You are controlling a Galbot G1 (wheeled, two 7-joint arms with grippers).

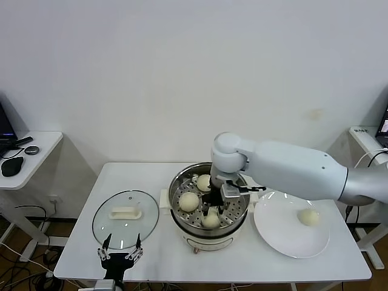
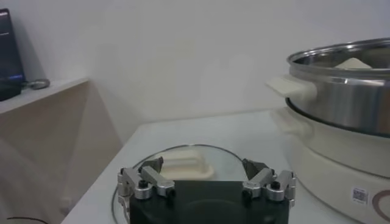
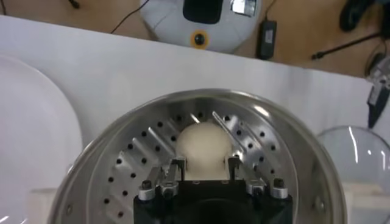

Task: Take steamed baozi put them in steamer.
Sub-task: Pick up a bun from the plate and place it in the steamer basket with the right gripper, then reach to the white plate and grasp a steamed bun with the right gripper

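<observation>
Three baozi lie in the steamer (image 1: 209, 206); the right claw (image 1: 210, 212) reaches in at its near side, fingers narrowly parted against the sides of one bun (image 3: 204, 146). A fourth baozi (image 1: 309, 217) sits on the plate (image 1: 285, 233), right. The left claw (image 2: 207, 182) hangs open near the lid (image 1: 125, 218).
</observation>
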